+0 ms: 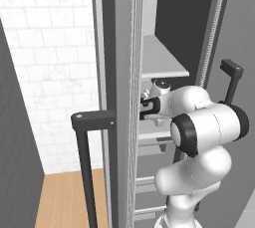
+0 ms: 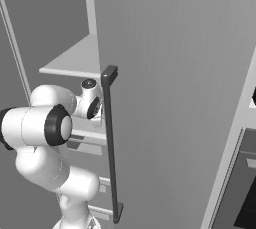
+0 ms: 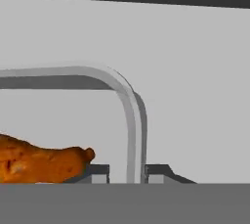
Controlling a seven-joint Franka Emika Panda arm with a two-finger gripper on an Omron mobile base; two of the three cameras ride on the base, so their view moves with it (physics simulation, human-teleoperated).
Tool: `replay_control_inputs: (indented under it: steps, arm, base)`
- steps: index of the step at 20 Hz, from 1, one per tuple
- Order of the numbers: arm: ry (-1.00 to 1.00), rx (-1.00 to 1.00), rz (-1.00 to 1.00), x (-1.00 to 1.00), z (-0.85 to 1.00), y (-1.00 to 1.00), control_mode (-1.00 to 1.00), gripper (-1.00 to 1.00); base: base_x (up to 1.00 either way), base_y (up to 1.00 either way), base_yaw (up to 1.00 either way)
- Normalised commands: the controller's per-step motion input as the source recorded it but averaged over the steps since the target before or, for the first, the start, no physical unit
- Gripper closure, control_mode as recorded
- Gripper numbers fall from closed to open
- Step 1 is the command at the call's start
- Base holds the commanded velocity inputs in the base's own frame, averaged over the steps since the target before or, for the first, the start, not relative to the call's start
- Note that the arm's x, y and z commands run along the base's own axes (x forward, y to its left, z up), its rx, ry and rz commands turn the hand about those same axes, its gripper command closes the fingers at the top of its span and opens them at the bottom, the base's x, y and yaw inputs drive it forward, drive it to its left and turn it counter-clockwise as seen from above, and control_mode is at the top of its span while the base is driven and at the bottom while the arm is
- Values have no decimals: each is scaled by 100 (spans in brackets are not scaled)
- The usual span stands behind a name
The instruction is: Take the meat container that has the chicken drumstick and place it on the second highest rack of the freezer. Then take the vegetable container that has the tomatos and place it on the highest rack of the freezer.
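Note:
The meat container (image 3: 129, 115) appears in the hand view as a pale rounded rim. The orange-brown chicken drumstick (image 3: 41, 163) lies inside it at the lower left. My gripper (image 3: 128, 175) straddles that rim: the right fingertip (image 3: 158, 174) is against it and the left one stands a small gap off, so the jaws are slightly open. In the left base view my hand (image 1: 148, 107) reaches into the freezer (image 1: 119, 48), below the highest rack (image 1: 162, 62) and just above the second highest rack (image 1: 154, 135). The tomatos are out of view.
The freezer's open door (image 1: 112, 97), with its long dark bar handle (image 1: 87, 167), stands close to the left of my arm. A second tall door (image 2: 175, 98) with a bar handle (image 2: 111, 143) stands to the right. Lower shelves and drawers (image 1: 147, 182) sit beneath my hand. A black oven (image 2: 245, 193) is at the far right.

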Motion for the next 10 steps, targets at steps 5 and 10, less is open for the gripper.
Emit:
replay_control_inputs:
  steps: [5,10]
  arm:
    - [0,0,0,0,0,0,-100,-100]
    - [0,0,0,0,0,0,-100,-100]
  base:
    - [0,0,0]
    - [0,0,0]
